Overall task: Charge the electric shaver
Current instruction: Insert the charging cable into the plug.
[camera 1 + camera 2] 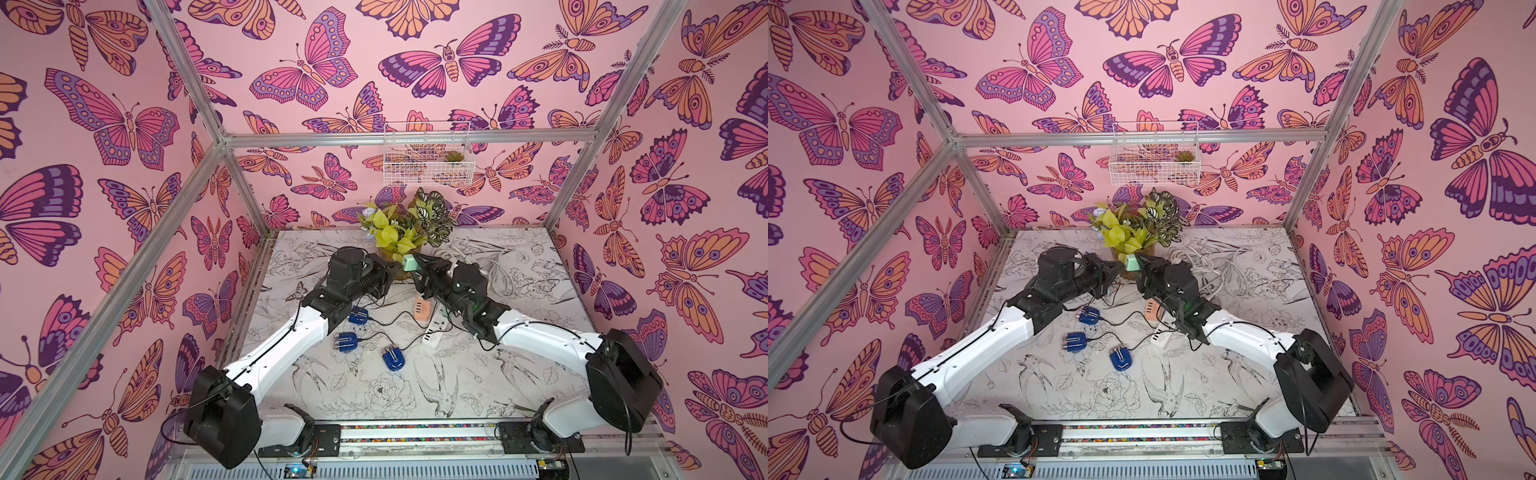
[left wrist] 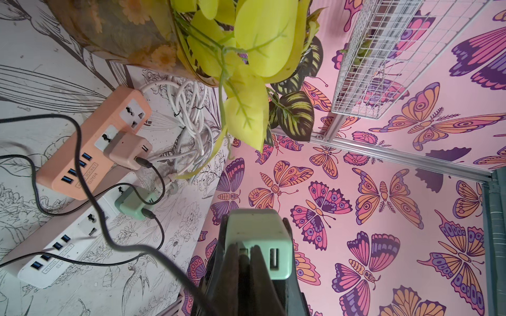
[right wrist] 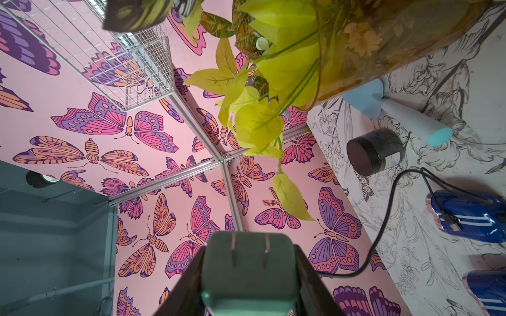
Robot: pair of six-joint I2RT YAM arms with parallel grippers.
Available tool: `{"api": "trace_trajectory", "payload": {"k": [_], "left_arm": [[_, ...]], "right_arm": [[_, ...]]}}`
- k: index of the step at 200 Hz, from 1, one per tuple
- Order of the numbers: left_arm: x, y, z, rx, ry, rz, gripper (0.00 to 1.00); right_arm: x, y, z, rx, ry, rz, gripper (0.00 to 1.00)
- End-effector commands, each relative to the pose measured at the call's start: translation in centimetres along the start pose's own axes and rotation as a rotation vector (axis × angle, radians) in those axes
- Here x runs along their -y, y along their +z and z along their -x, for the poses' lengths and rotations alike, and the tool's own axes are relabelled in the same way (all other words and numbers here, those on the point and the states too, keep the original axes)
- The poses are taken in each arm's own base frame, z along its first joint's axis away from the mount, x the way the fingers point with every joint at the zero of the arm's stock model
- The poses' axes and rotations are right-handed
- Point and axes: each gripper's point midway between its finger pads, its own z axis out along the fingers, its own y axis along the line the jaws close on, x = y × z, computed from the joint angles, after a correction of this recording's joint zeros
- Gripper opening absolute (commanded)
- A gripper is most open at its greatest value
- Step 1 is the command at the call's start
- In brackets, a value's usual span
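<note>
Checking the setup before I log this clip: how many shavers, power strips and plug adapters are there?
Blue shavers: 3
Power strips: 2
Plug adapters: 3
Total: 8

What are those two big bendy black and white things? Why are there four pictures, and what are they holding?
They are two robot arms with pinchers, called grippers. Two pictures come from two cameras side by side high above, so both top views show nearly the same scene. The other two come from a small camera on each arm's wrist.

The right gripper holds a green charger block up above the table. The left gripper is pinched shut at the block's face, seemingly on the plug of a black cable.

On the table lie three blue shavers, an orange power strip and a white power strip. A plant stands at the back.
</note>
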Motion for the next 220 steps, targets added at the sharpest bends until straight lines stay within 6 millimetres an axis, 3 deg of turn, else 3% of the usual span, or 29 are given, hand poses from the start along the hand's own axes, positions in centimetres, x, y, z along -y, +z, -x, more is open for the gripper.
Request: {"api": "trace_trajectory", "payload": {"k": [1, 55, 79, 112, 114, 127, 138, 165, 181, 201, 220], "left_arm": [[-1.8, 1.2, -0.6, -0.051, -0.006, 0.065, 0.00], [-2.0, 2.3, -2.2, -0.121, 0.011, 0.077, 0.00], [-1.6, 1.5, -2.6, -0.116, 0.044, 0.063, 0.00], [-1.1, -1.6, -1.7, -0.028, 0.152, 0.090, 0.44], [-0.4, -2.5, -1.9, -0.022, 0.165, 0.070, 0.46], [0.1, -4.2, -1.8, 0.004, 0.211, 0.077, 0.57], [0.2, -5.4, -1.7, 0.020, 0.258, 0.089, 0.61], [0.0, -7.8, -1.5, 0.060, 0.407, 0.121, 0.62], [0.2, -8.5, -1.2, 0.078, 0.534, 0.121, 0.55], [0.5, -8.7, -1.3, 0.071, 0.720, 0.121, 0.48], [0.2, -7.7, -1.5, 0.034, 0.846, 0.125, 0.46]], "right_arm": [[-3.9, -0.3, -4.8, -0.165, 0.001, 0.087, 0.00], [-3.8, -0.2, -5.7, -0.193, -0.006, 0.063, 0.00], [-3.5, -0.5, -5.1, -0.169, -0.015, 0.040, 0.00], [-2.1, -1.6, -2.4, -0.082, -0.024, -0.037, 0.00], [-2.0, -1.7, -2.2, -0.076, -0.026, -0.042, 0.00], [-1.1, -2.4, -0.9, -0.033, -0.026, -0.095, 0.00], [-0.5, -2.8, 0.0, -0.008, -0.018, -0.125, 0.00], [0.8, -3.4, 1.6, 0.014, 0.051, -0.167, 0.00], [1.4, -3.8, 2.1, 0.005, 0.088, -0.208, 0.00], [1.7, -4.2, 2.3, -0.032, 0.123, -0.273, 0.00], [1.7, -4.9, 2.4, -0.051, 0.134, -0.315, 0.00]]}}
